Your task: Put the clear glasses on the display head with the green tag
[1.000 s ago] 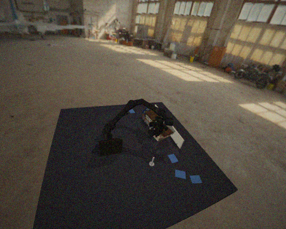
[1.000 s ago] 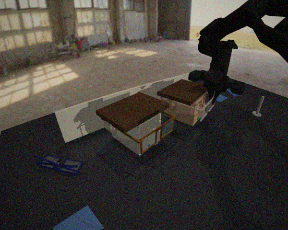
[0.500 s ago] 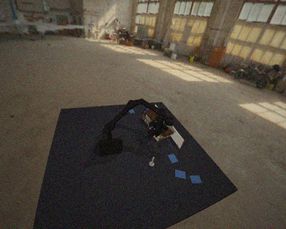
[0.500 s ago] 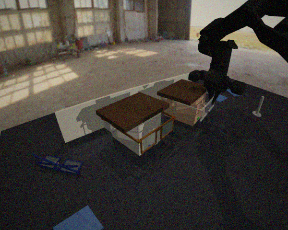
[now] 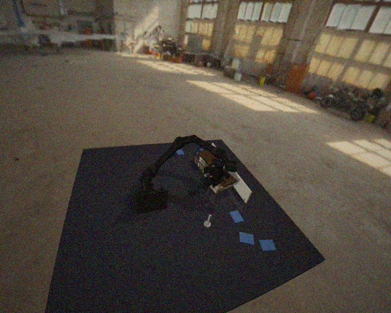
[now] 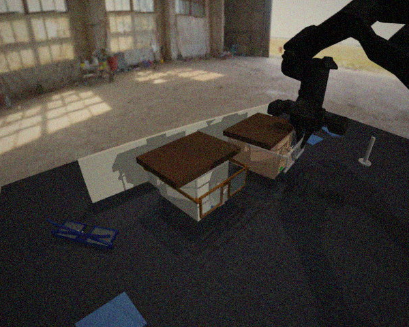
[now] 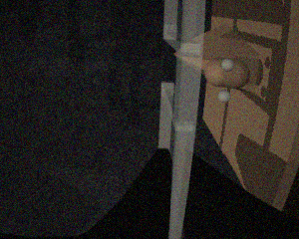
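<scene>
The head with the green tag (image 6: 281, 169) is tan with a flat brown top (image 6: 259, 129) (image 5: 227, 182); its face (image 7: 276, 119) shows in the wrist view. The clear glasses (image 6: 296, 154) (image 7: 190, 85) are in front of this face, temples pointing back along the head's sides. In the wrist view the nose tip overlaps the middle of the frame; bridge contact and the temple ends behind the ears cannot be made out. My gripper (image 6: 303, 141) (image 7: 171, 158) is shut on the upper front of the clear glasses. The other head (image 6: 183, 202) is pale and wears brown-framed glasses (image 6: 211, 193).
A white angled panel (image 6: 99, 182) (image 5: 242, 188) stands behind both heads. Folded blue glasses (image 6: 84, 234) lie beside the pale head. A small white peg on a round base (image 5: 207, 223) (image 6: 365, 161) and several blue squares (image 5: 246, 237) (image 6: 114, 313) are on the dark mat (image 5: 138, 255).
</scene>
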`<state>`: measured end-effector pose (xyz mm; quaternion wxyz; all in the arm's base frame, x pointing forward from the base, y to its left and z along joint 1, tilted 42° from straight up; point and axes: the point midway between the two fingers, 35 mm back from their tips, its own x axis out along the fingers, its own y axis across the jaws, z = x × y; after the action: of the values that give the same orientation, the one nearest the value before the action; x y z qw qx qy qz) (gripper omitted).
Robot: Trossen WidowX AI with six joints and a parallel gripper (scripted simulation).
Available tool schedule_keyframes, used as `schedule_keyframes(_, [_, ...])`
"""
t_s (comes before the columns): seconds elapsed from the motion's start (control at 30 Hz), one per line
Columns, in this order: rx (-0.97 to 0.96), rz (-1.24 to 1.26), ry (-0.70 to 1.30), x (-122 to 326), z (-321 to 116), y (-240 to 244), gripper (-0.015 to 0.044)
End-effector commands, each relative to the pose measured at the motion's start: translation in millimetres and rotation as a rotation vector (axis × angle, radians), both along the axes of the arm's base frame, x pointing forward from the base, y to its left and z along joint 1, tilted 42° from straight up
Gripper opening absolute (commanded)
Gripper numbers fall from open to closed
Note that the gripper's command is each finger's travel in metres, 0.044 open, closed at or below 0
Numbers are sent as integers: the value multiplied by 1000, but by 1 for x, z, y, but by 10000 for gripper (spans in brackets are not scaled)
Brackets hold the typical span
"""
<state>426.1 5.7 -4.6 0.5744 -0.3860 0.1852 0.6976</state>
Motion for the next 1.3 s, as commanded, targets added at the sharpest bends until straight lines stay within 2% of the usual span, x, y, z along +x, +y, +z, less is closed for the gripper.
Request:
schedule_keyframes(0.0, [4, -4, -1, 1, 0, 0, 0])
schedule_keyframes(0.87, [4, -4, -1, 0, -3, 4, 0])
schedule_keyframes(1.0, [-1, 2, -1, 0, -3, 2, 105])
schedule_keyframes(1.27, [-1, 2, -1, 0, -3, 2, 107])
